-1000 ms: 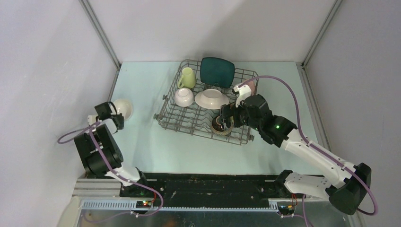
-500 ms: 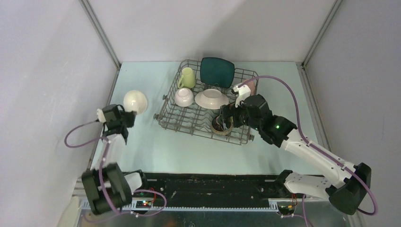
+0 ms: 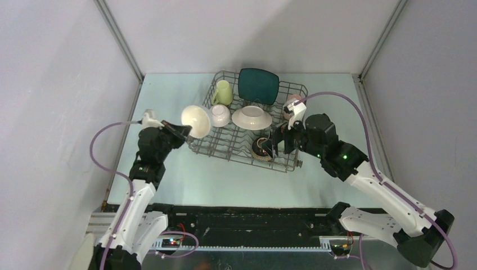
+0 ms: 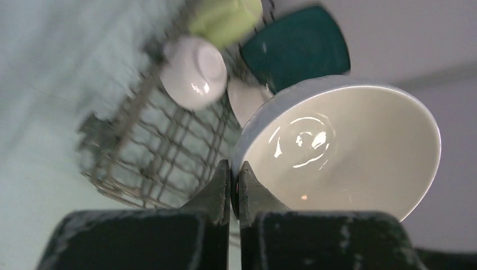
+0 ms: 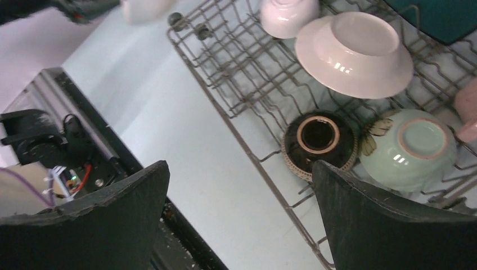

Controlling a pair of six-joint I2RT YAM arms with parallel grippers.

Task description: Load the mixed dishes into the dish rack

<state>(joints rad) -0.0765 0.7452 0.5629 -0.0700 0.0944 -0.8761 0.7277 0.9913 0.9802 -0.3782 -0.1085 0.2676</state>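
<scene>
My left gripper (image 3: pixel 179 130) is shut on the rim of a white bowl (image 3: pixel 196 121) and holds it in the air at the left edge of the dish rack (image 3: pixel 225 149); the bowl's hollow fills the left wrist view (image 4: pixel 343 152). In the rack sit the yellow-green mug (image 3: pixel 223 92), teal square plate (image 3: pixel 257 85), a small white bowl (image 3: pixel 219 115), a wide white dish (image 3: pixel 251 117), the dark brown bowl (image 3: pixel 260 148), the pale green bowl (image 5: pixel 414 149) and the pink cup (image 3: pixel 292 102). My right gripper (image 3: pixel 272 144) is open and empty above the rack's near right corner.
Grey walls with metal corner posts (image 3: pixel 119 39) enclose the pale table (image 3: pixel 197 174). A black rail (image 3: pixel 247 216) runs along the near edge. Purple cables (image 3: pixel 349 115) loop from both arms.
My left arm has carried the white bowl right and forward, from the table's left side to the rack's left edge. My right gripper has stayed open by the dark brown bowl and risen slightly.
</scene>
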